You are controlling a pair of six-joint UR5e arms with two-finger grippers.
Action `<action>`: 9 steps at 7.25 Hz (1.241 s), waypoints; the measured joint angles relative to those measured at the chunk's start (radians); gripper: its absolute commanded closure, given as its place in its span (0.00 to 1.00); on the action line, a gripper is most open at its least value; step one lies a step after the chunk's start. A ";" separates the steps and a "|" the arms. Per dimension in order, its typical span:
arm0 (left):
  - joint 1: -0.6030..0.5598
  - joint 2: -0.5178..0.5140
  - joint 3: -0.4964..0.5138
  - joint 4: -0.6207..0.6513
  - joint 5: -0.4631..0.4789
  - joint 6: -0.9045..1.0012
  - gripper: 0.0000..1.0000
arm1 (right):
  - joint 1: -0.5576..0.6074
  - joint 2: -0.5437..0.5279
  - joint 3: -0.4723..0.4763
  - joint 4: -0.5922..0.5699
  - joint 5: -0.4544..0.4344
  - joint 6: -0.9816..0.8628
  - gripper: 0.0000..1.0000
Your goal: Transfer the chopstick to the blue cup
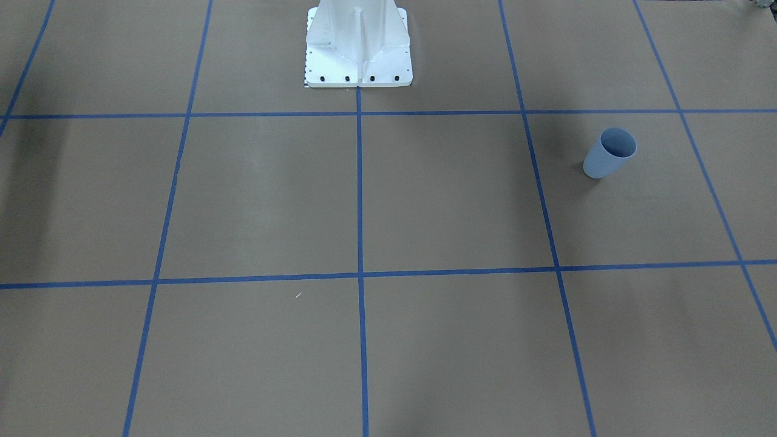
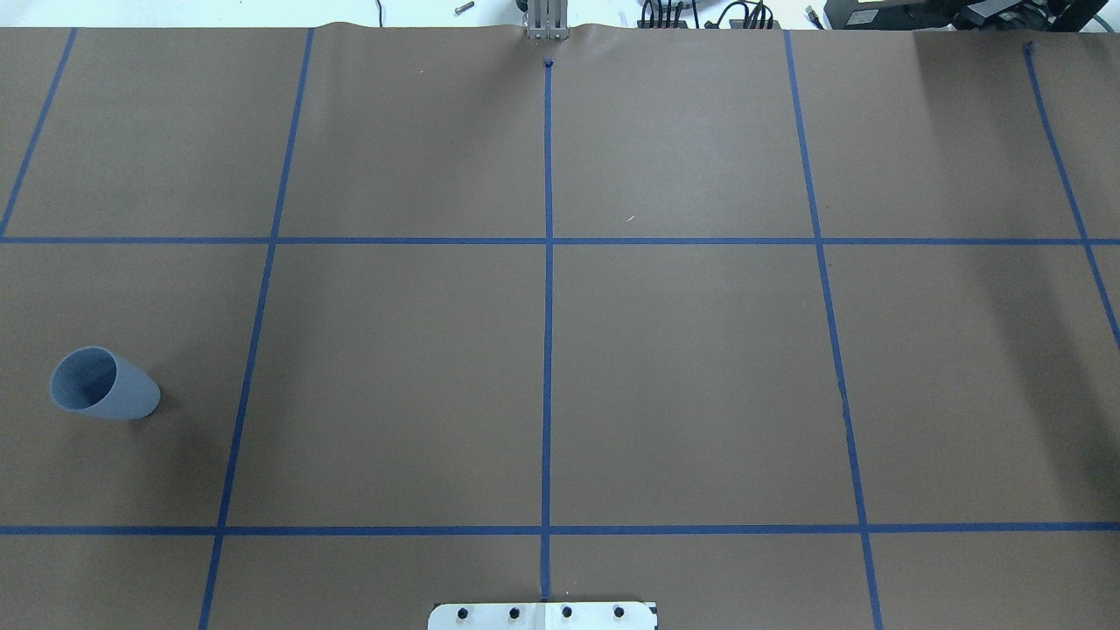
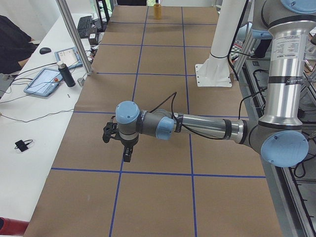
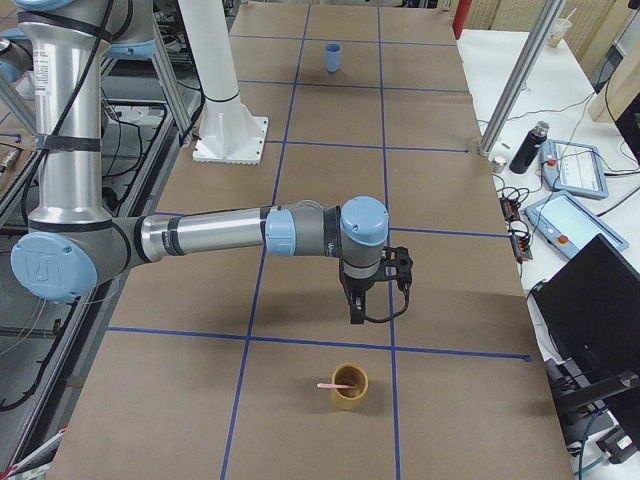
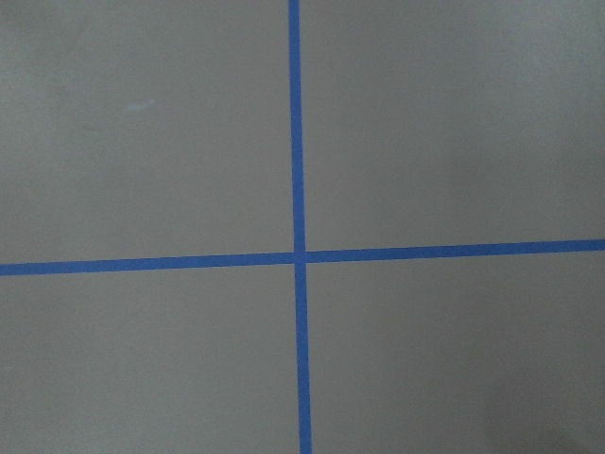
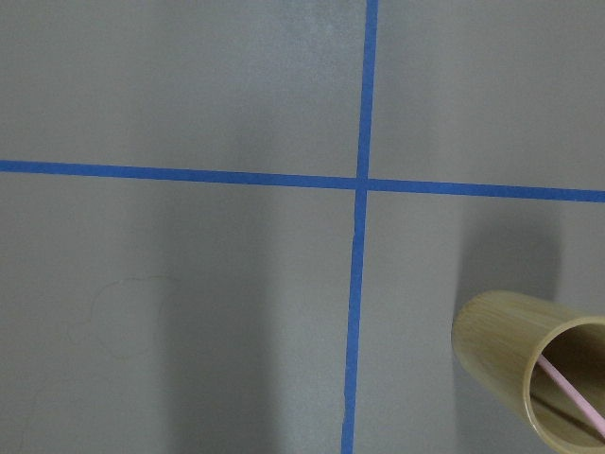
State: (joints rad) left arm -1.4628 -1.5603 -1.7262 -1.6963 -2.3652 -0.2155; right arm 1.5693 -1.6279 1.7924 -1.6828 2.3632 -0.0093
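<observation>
Pink chopstick (image 4: 328, 384) sits in a bamboo cup (image 4: 350, 396), lower centre; blue cup (image 4: 332, 57) stands top centre; neither left claw (image 3: 118, 145) nor right claw (image 4: 375, 295) grips anything

Bench top with one cup, seen from across the robot.

Brown paper-covered bench (image 1: 449, 194), ruled into large squares by blue tape lines (image 1: 359, 182). White robot base (image 1: 358, 48), bolted along its near edge, at the top centre where the middle line begins. Blue cup (image 1: 609, 153), light blue with a darker inside, standing mouth up in a middle-row square at the view's right, clear of the tape. Small pale speck (image 1: 298, 295) in a lower square, left of centre.
</observation>
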 measured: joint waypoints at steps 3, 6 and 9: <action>0.193 0.078 -0.155 -0.142 0.012 -0.424 0.02 | 0.000 -0.002 0.004 0.000 0.015 -0.001 0.00; 0.347 0.148 -0.165 -0.351 0.050 -0.645 0.02 | 0.000 -0.003 0.005 0.000 0.017 -0.001 0.00; 0.438 0.156 -0.148 -0.368 0.055 -0.670 0.02 | 0.000 -0.004 0.004 0.000 0.018 -0.001 0.00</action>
State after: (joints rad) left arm -1.0244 -1.4044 -1.8746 -2.0645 -2.3104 -0.8852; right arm 1.5692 -1.6321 1.7966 -1.6828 2.3807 -0.0102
